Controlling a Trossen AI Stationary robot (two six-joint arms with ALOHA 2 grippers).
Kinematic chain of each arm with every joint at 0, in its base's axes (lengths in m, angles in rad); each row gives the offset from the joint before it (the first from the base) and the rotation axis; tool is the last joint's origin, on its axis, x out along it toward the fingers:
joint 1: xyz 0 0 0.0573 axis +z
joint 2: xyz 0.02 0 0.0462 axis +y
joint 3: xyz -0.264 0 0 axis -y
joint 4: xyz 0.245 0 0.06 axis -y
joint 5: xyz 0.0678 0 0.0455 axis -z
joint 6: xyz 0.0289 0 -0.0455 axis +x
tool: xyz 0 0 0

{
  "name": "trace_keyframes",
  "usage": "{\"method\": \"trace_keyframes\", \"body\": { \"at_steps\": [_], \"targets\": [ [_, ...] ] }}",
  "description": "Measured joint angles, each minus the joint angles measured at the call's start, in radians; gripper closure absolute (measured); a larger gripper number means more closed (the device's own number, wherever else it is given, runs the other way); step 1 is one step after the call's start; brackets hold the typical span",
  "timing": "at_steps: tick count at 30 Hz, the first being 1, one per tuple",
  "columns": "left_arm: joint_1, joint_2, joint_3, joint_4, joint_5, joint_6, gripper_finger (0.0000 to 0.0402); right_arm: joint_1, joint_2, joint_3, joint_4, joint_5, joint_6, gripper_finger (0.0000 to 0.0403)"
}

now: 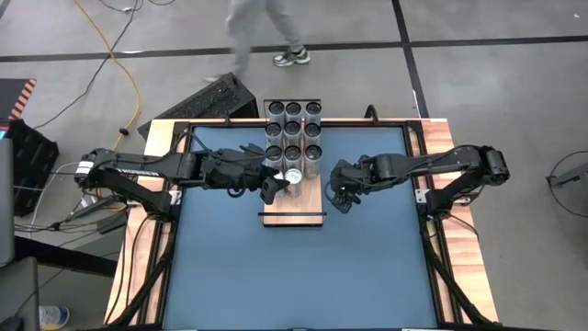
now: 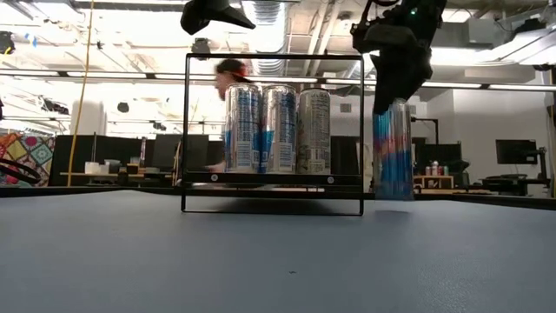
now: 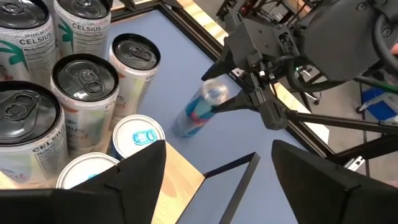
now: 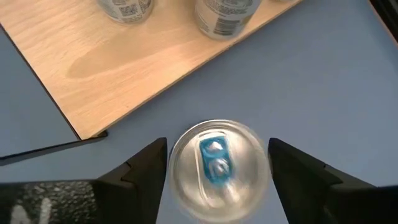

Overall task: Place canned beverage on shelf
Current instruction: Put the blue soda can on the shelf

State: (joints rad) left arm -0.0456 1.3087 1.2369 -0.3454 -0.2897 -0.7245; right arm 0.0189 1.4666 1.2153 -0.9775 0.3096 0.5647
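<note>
Left can just set on the shelf, right can waiting its turn.

My left gripper [image 1: 273, 190] sits above the near end of the shelf [image 1: 294, 213], over the blue-tab can [image 3: 140, 137] standing on the wood in front of the rows of cans [image 1: 293, 138]; its fingers [image 3: 140, 171] are spread wide and I see nothing between them, so I judge that can released. My right gripper [image 4: 217, 163] has its fingers either side of another can [image 4: 217, 167], which stands on the blue tabletop [image 1: 294, 276] just beside the shelf's right edge, about midway along the tabletop; I cannot tell whether they press it or merely bracket it. Next I'd lift the left arm clear, get a firm grip with the right, and carry that can onto the bare wood at the shelf's near end without knocking its neighbours.
</note>
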Motion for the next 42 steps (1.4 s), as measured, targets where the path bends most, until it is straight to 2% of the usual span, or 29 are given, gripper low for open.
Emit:
{"method": "trace_keyframes", "body": {
  "at_steps": [10,21,27,33,42],
  "targets": [
    [0.0,0.0,0.0,0.0,-0.002,0.006,0.0122,0.0,-0.001,0.001,0.025,0.002,-0.043,0.0102],
    [0.0,0.0,0.0,0.005,0.049,0.004,0.0122,0.005,-0.109,0.001,0.113,0.0,-0.084,0.0098],
    [0.0,0.0,0.0,0.056,0.104,0.031,0.0122,0.108,-0.259,0.001,0.12,-0.035,-0.273,0.0098],
    [0.0,0.0,0.0,0.149,0.152,0.079,0.0122,0.229,-0.393,-0.013,-0.066,0.031,-0.277,0.0098],
    [0.0,0.0,0.0,0.18,0.118,0.093,0.0122,0.273,-0.42,-0.191,0.079,0.06,-0.315,0.0098]
  ]
}}
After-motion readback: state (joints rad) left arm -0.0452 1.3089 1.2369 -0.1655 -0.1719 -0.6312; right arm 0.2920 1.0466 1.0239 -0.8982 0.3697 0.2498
